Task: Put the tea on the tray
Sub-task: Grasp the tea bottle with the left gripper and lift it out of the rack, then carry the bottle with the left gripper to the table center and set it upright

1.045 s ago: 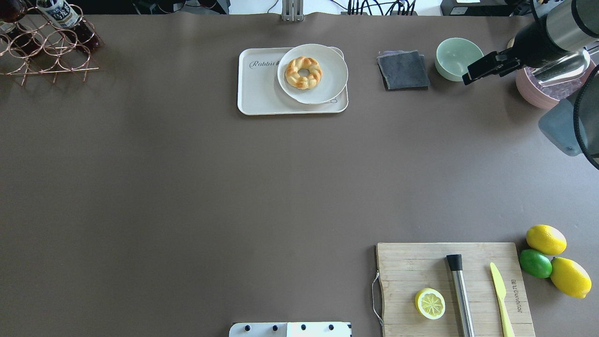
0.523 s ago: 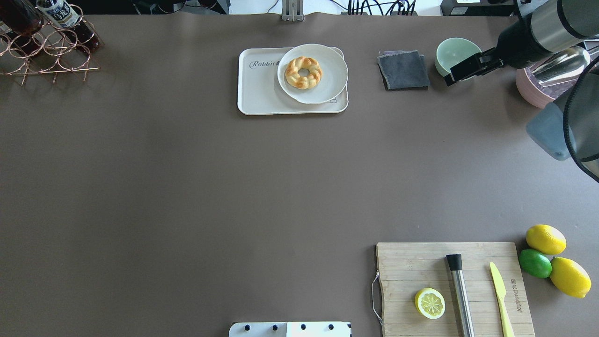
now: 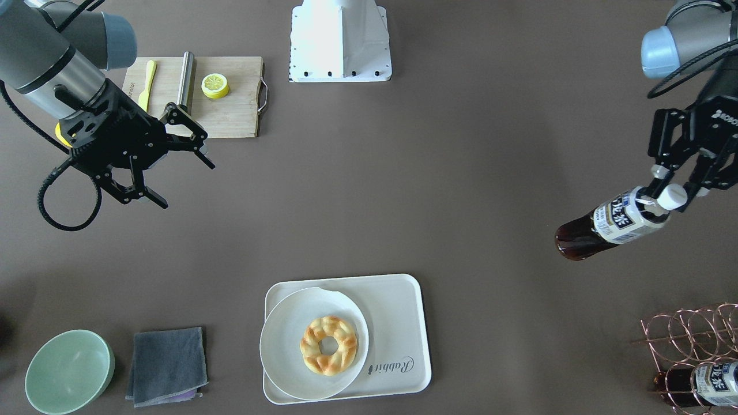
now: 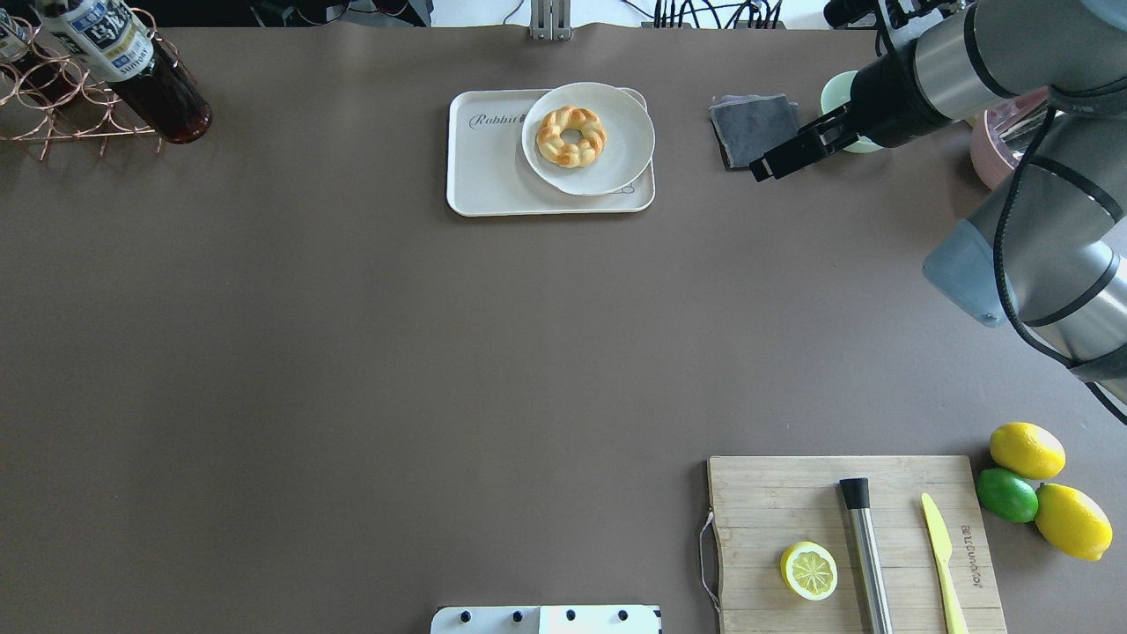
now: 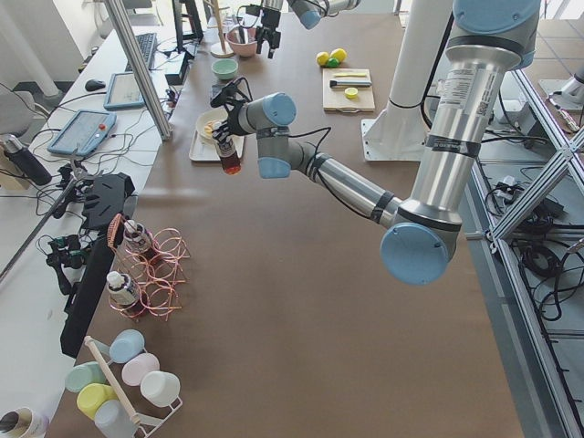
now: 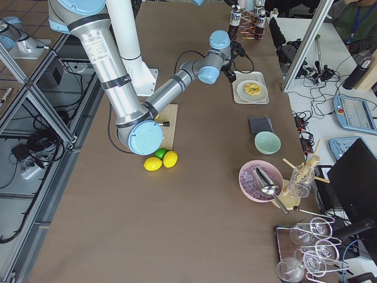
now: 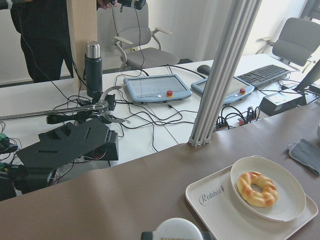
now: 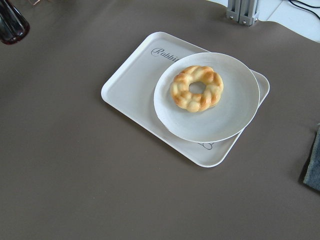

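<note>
The tea (image 3: 617, 222) is a clear bottle of dark liquid with a white cap and a printed label. My left gripper (image 3: 671, 193) is shut on its neck and holds it tilted above the table, to the robot's left of the tray. The tea also shows in the overhead view (image 4: 132, 66) and its cap shows in the left wrist view (image 7: 177, 231). The cream tray (image 3: 398, 323) marked "Rabbit" carries a round white plate (image 3: 285, 346) with a doughnut (image 3: 328, 344). My right gripper (image 3: 184, 181) is open and empty, high above the table; in the overhead view (image 4: 764, 167) it is right of the tray (image 4: 484, 167).
A copper wire rack (image 3: 686, 340) holds another bottle (image 3: 715, 374) at the robot's far left. A green bowl (image 3: 69, 372) and a grey cloth (image 3: 167, 366) lie right of the tray. A cutting board (image 3: 230, 115) holds a lemon half, knife and metal tool. Lemons and a lime (image 4: 1026, 480) sit beside it.
The tea has come up out of the wire rack in the left gripper. The right arm has swung leftward over the green bowl and cloth, toward the tray.
</note>
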Robot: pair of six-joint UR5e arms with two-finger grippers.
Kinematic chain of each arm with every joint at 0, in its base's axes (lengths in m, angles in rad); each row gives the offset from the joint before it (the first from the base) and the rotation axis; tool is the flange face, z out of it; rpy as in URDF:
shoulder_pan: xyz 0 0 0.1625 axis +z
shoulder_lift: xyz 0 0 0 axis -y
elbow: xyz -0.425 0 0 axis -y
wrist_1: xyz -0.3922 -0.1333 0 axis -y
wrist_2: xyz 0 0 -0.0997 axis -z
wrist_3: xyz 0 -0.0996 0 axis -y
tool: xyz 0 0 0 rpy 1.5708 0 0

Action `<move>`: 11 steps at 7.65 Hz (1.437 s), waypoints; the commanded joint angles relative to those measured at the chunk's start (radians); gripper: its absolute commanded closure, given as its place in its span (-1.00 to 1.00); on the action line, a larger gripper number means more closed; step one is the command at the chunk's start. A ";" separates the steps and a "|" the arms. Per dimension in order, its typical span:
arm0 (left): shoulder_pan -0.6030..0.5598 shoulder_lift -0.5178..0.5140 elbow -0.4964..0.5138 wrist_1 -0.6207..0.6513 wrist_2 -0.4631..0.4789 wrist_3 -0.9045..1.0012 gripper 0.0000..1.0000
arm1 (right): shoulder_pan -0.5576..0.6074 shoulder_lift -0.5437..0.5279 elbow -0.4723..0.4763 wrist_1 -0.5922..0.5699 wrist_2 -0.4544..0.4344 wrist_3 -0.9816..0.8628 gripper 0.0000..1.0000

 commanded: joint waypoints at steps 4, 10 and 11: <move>0.499 -0.248 -0.022 0.339 0.542 -0.013 1.00 | -0.078 0.007 0.015 0.003 -0.102 0.001 -0.94; 0.671 -0.328 -0.025 0.460 0.654 -0.035 1.00 | -0.092 0.005 0.008 0.005 -0.106 0.002 -0.95; 0.696 -0.330 -0.025 0.460 0.663 -0.035 1.00 | -0.092 0.005 0.007 0.005 -0.106 0.002 -0.95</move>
